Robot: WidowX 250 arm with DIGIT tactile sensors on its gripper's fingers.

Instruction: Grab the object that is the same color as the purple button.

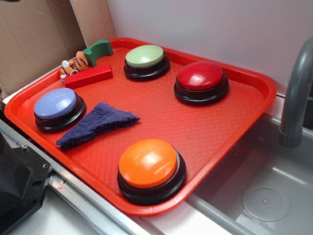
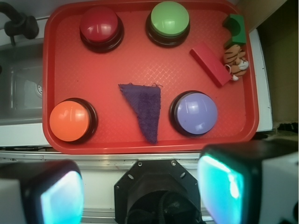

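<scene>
Purple rag (image 2: 144, 110) lies uncovered beside purple button (image 2: 196, 112); pincer (image 2: 140, 196) blurred.

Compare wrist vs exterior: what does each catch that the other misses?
Wrist only: the claw, open, with its two finger pads in the foreground, above the near tray edge.

Both: the grey faucet and the cardboard behind the tray, red tray, purple rag lying free beside the purple button, the orange, red and green buttons, red block, tiger toy, sink basin.
</scene>
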